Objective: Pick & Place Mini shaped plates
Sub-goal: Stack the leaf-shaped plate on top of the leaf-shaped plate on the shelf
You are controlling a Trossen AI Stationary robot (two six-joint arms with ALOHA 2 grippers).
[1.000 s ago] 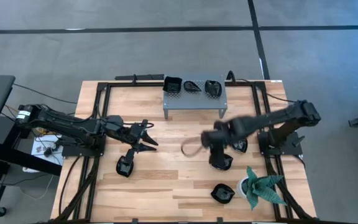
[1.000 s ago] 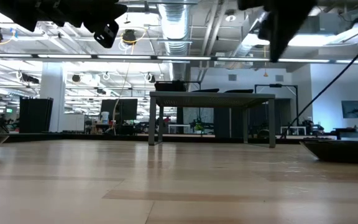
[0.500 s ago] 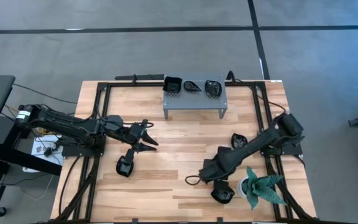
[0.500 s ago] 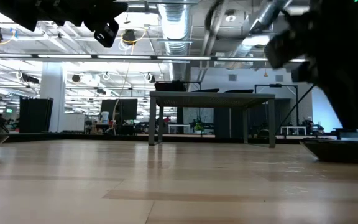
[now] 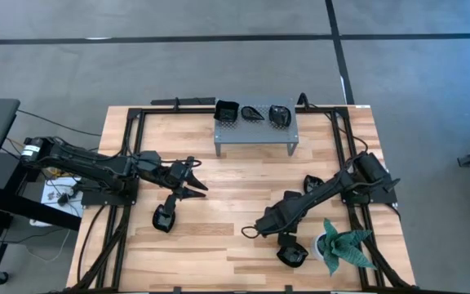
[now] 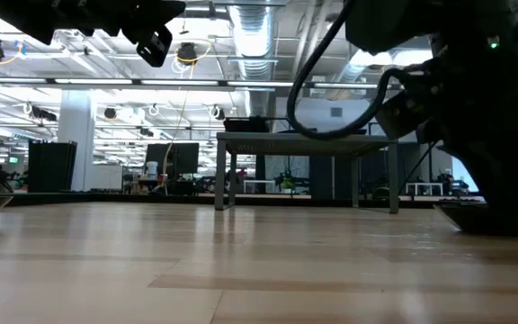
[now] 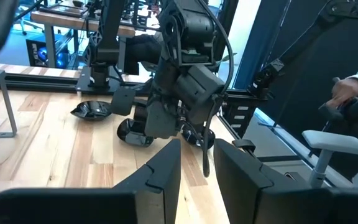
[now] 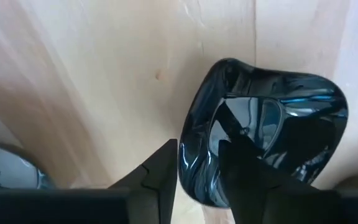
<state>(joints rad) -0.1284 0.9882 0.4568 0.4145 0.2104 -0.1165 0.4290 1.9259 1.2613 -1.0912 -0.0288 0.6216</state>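
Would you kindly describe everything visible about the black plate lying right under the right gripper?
The plate is a small, glossy black dish with a rounded, uneven rim and a shallow bowl that mirrors the jaws above it. It lies flat, open side up, on the pale wooden table right of centre, between the front plate and the right plate. The right gripper hangs over its rim, jaws parted; contact cannot be told.

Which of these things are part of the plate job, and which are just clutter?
Job:
- square plate, leaf plate and round plate, all on the shelf
- front plate
- middle plate, below the open right hand
- left plate, near the open left hand
- right plate

Clutter:
- plant
- person's hand, off the table
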